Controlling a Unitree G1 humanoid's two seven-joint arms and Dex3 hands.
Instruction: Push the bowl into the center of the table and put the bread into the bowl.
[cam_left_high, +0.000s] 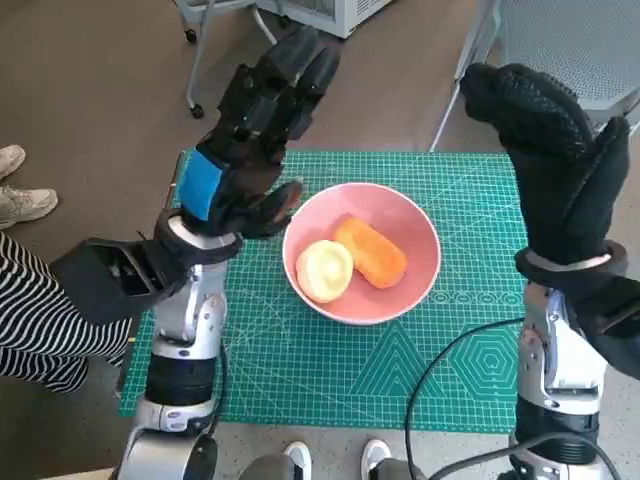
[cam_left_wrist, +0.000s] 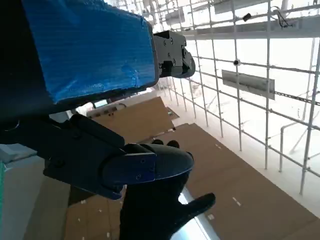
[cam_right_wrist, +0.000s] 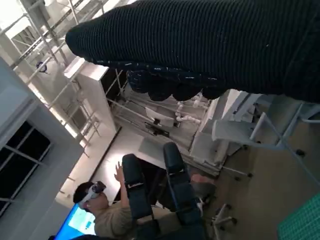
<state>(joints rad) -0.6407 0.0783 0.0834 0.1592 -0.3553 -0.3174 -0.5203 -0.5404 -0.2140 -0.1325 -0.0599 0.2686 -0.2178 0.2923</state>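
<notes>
Bread sits already inside the bowl: an oblong orange-brown bread roll (cam_left_high: 371, 251) lies in the round pink bowl (cam_left_high: 420, 225), touching a rounder pale yellow bun (cam_left_high: 325, 270) beside it. Largest of all is the bench, covered by a green cutting mat with a printed grid (cam_left_high: 300, 360), and the bowl stands near the middle of that mat.

Both arms are raised above the bench. The black left hand with blue tape over its back (cam_left_high: 245, 150) is held up over the mat's left part, just beside the bowl's rim in the head view; its fingers (cam_left_high: 295, 65) are stretched out and apart, and it has hold of nothing. The right hand in the black knitted glove (cam_left_high: 555, 165) stands upright over the mat's right edge, its fingers (cam_left_high: 500, 90) bent forward at the top but parted from the thumb, with nothing between them.

A person's leg in striped black-and-white cloth (cam_left_high: 30, 310) shows at the left of the bench, with pale shoes (cam_left_high: 20, 195) on the brown floor. Chair legs on castors (cam_left_high: 200, 60) stand beyond the bench. In the right wrist view a seated person wearing a headset (cam_right_wrist: 97, 205) appears.
</notes>
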